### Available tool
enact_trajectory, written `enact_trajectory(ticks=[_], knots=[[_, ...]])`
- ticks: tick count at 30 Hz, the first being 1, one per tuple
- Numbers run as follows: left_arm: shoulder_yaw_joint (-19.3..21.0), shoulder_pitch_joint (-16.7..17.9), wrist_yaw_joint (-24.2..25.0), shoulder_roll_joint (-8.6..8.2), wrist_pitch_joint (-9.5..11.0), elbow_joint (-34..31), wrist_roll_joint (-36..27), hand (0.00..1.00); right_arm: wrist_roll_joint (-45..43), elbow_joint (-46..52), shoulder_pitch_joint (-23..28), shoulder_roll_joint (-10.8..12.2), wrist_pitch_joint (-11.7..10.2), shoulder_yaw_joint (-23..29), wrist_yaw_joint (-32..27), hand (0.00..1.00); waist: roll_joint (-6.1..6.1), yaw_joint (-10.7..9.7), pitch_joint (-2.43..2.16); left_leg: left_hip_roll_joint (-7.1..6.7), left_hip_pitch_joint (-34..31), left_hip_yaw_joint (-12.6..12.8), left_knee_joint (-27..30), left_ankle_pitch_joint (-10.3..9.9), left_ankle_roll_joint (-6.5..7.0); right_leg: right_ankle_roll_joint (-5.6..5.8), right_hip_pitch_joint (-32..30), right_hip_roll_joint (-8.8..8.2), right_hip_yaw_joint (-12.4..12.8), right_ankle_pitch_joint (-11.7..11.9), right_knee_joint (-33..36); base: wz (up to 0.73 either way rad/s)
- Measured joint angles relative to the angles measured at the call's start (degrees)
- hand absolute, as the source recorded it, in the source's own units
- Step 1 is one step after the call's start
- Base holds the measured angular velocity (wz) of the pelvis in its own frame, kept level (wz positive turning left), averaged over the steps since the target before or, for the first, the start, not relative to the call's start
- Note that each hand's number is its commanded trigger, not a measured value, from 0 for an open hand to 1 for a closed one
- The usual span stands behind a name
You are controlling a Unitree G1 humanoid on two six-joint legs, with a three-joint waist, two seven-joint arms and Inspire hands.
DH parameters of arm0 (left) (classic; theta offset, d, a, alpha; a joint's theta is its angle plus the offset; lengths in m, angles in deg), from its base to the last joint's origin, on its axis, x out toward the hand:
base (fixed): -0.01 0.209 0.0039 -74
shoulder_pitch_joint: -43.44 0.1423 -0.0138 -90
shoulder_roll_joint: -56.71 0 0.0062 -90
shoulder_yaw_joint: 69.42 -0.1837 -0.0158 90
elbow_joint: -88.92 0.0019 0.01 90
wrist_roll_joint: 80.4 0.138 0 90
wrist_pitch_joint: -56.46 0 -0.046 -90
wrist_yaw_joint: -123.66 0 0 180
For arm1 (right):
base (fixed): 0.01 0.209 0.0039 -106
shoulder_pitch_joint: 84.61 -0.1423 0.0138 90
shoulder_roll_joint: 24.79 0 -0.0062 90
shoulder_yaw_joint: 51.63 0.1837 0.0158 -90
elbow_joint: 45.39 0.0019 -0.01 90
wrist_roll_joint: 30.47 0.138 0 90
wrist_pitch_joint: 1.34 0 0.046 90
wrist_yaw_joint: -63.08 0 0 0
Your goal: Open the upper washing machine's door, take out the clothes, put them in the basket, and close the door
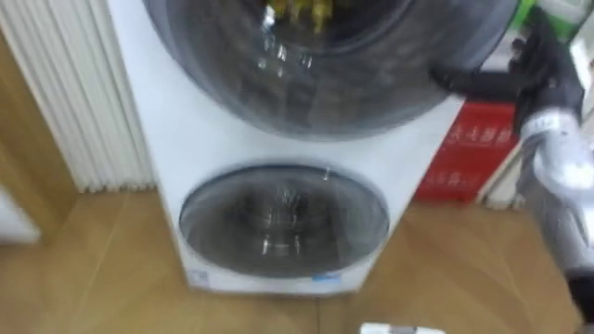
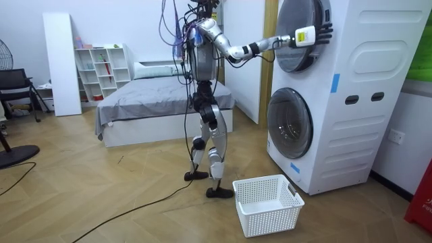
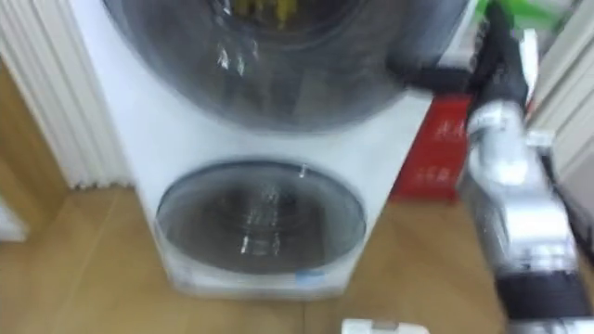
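the upper door (image 1: 325, 83) of the washing machine (image 2: 364, 101) is cut off at the top. behind its glass sits a yellow shape (image 1: 297, 11), too blurred to call clothes. the right hand (image 1: 538, 54) reaches out at shoulder height, fingers (image 2: 322, 30) spread wide against that door's rim, holding nothing. one machine, two round doors counting the lower door (image 1: 283, 218), one white basket (image 2: 266, 206) on the floor.

One washing machine (image 2: 364, 101) with two round doors (image 2: 295, 42), one white basket (image 2: 268, 217), one bed (image 2: 155, 94), one shelf (image 2: 101, 64)
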Motion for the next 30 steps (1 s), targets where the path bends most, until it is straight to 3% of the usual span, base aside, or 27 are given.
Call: enact_trajectory(ticks=[4,8,14,19,26,30], knots=[[-0.15,1.07,-0.37,0.24,-0.91,0.12,0.0,0.0,1.86,-0.05,-1.41,-0.09,1.21,0.54,-1.14,0.0,-0.17,0.27,-0.12,-1.16,0.16,-0.08,0.25,0.34,0.56,0.4,0.62,-0.52,-0.35,-0.25,-0.01,0.1],[-0.18,1.95,-0.34,0.27,-0.97,-0.2,0.03,0.0,-0.52,0.47,-1.4,-0.35,1.31,0.58,-0.81,0.0,-0.02,-0.05,-0.19,-1.71,-0.95,-0.07,1.38,0.31,0.66,1.61,0.7,-1.11,-0.33,-1.18,0.05,0.17],[-0.26,1.99,-0.21,0.23,-0.79,-0.54,0.13,0.0,-8.34,6.54,-1.37,-0.52,1.79,-0.1,0.72,0.0,0.99,0.16,-0.84,-1.58,-0.6,-0.02,1.68,0.33,0.64,0.63,1.24,-1.08,-0.63,-0.54,0.31,0.01],[-0.36,1.68,-0.24,0.19,-0.75,-0.55,0.02,0.0,-11.06,11.85,1.58,-0.51,1.81,-0.16,1.76,0.0,1.06,-0.06,-0.87,-1.63,0.67,0.49,1.74,0.34,0.66,0.86,2.35,-1.15,-0.52,-0.7,0.19,0.0],[-1.99,0.92,-0.32,0.4,0.88,-0.39,-0.07,0.0,-15.07,17.73,6.78,-0.43,1.47,-0.43,4.68,0.0,1.28,-0.38,-0.42,-1.6,1.71,2.06,1.26,0.35,0.68,1.43,3.21,-1.23,0.01,-1.35,0.23,-0.03],[-3.7,1.15,-0.32,0.51,1.75,0.16,-2.38,0.0,-16.64,19.14,10.52,-0.23,-1.4,-0.41,5.09,0.0,1.0,-0.05,0.07,-1.48,2.29,2.49,1.29,0.34,0.67,1.5,3.53,-0.93,0.22,-1.39,0.12,-0.03]])
